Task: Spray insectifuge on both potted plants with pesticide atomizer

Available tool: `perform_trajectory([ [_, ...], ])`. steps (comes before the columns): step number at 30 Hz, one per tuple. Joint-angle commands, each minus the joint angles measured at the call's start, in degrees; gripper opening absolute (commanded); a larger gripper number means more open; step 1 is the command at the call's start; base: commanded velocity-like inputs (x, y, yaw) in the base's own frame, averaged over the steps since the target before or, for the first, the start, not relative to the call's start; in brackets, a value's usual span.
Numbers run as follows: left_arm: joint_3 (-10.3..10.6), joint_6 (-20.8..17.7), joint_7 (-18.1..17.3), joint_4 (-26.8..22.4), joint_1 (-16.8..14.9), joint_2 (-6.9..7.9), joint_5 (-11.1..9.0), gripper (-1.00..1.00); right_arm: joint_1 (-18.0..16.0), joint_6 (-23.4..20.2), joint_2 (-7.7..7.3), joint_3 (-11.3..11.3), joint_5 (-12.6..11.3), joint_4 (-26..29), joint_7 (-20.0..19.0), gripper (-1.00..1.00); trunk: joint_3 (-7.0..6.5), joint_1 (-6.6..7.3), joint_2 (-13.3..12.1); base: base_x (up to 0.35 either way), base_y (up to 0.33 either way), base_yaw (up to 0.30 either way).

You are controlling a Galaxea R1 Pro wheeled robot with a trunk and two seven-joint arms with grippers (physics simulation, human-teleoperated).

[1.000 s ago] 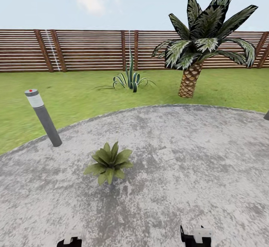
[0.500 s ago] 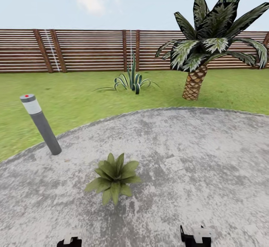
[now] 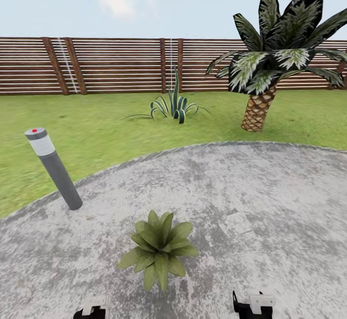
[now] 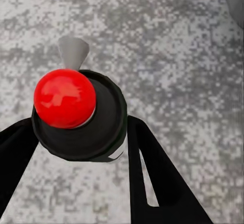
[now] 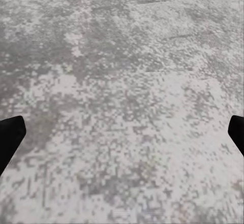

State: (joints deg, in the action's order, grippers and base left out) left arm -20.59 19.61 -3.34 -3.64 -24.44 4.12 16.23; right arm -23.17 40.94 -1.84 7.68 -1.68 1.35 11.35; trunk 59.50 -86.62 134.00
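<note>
You are holding the pesticide atomizer (image 4: pixel 81 117) between your left fingers (image 4: pixel 152 178), pinching its slim, light, slippery body below the red top. Your right fingers (image 5: pixel 10 137) are spreading wide.

No readable text, labels or numbers anywhere (bollard band blank too).

Likely a home garden: lawn (image 3: pixel 120 116), stone patio (image 3: pixel 250 203), slatted fence (image 3: pixel 111 66), palm (image 3: pixel 274 54).

The head view has advanced and swung left: the broad-leaved potted plant (image 3: pixel 159 255) sits nearer its bottom edge.
</note>
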Motion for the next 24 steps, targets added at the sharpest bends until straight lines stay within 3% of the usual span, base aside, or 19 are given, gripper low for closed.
perform_trajectory([
  [1,-0.5,0.2,-0.3,0.0,0.0,0.01,0.4,-1.00,0.0,0.1,0.00,0.5,-0.2,0.0,0.3,1.00,0.05,0.00,0.0,0.085,0.074,0.000],
  [12,0.3,-0.1,-1.2,-1.2,-0.4,0.22,1.1,-1.00,0.0,0.1,-0.08,0.4,-0.3,0.2,0.5,1.00,0.05,0.00,0.0,-0.046,0.008,0.000],
  [13,0.6,-0.3,-1.2,-2.3,-0.6,0.25,1.6,-1.00,0.0,0.1,-0.12,0.5,-0.3,0.2,0.4,1.00,0.05,0.00,0.0,-0.057,0.000,0.000],
  [14,1.7,-0.6,-1.5,-3.8,-0.9,0.26,3.3,-1.00,0.0,0.1,-0.33,0.5,-0.2,0.3,0.3,1.00,0.05,0.00,0.0,-0.023,0.000,0.000],
  [15,3.5,-0.8,-2.5,-4.9,-1.1,0.32,6.6,-1.00,-0.1,0.1,-0.60,0.5,0.1,0.9,0.0,1.00,0.05,0.00,0.0,-0.010,0.000,0.000],
  [16,5.6,-2.5,-7.4,-6.0,-1.2,1.15,14.5,-1.00,-0.1,-0.2,-0.86,0.8,7.3,4.3,-3.4,1.00,0.05,0.00,0.0,-0.002,0.000,0.000],
  [18,5.9,-5.0,-14.2,-8.3,-1.3,2.66,19.3,-1.00,-0.1,-0.8,-0.90,1.0,16.0,7.6,-6.6,1.00,0.05,0.00,0.0,0.000,0.000,0.000],
  [19,5.9,-5.7,-17.4,-9.6,-1.3,3.20,20.3,-1.00,-0.1,-1.8,-0.89,1.1,18.4,8.5,-7.4,1.00,0.05,0.00,0.0,0.000,0.000,0.000],
  [21,6.1,-6.9,-29.2,-14.3,-1.2,4.64,21.7,-1.00,-0.1,-8.6,-0.89,1.1,23.6,12.0,-11.3,1.00,0.05,0.00,0.0,0.000,0.000,0.000],
  [22,6.1,-7.1,-33.1,-15.9,-1.2,5.19,21.9,-1.00,-0.1,-11.4,-0.88,1.1,24.6,13.7,-14.1,1.00,0.05,0.00,0.0,0.000,0.000,0.000],
  [23,6.1,-7.5,-38.1,-18.2,-1.1,6.02,22.2,-1.00,-0.1,-15.1,-0.88,1.1,25.5,16.5,-20.0,1.00,0.05,0.00,0.0,0.000,0.000,0.000],
  [24,6.1,-8.0,-40.9,-19.6,-1.1,6.47,22.4,-1.00,-0.1,-17.1,-0.88,1.1,25.9,18.3,-24.6,1.00,0.05,0.00,0.0,0.000,0.000,0.000],
])
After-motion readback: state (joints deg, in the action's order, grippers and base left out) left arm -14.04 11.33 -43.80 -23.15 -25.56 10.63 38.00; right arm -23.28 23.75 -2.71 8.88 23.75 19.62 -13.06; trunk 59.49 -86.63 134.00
